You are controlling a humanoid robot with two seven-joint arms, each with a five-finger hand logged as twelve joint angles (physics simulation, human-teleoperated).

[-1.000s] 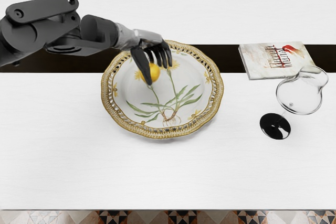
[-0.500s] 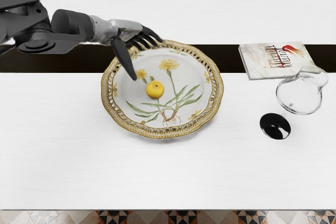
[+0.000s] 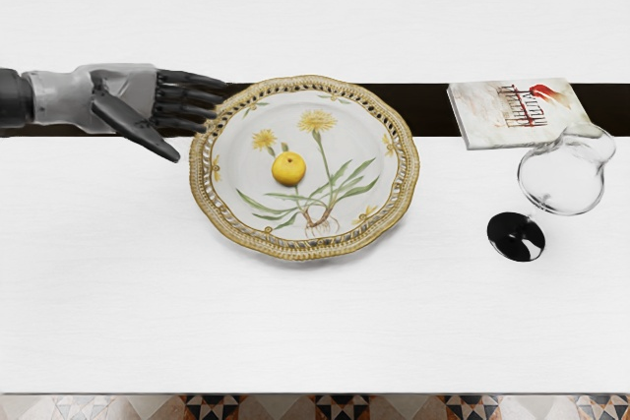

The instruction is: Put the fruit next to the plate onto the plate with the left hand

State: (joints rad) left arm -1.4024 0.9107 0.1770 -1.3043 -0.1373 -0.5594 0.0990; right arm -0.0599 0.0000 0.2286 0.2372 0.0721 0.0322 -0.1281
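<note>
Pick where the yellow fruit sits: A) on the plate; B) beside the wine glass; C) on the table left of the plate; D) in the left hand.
A: the yellow fruit rests inside the plate, and the left hand is open beside it.

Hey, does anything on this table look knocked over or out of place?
The wine glass at the right stands upright, its bowl overlapping the corner of the book. No spill shows. The yellow fruit sits on the plate.
</note>
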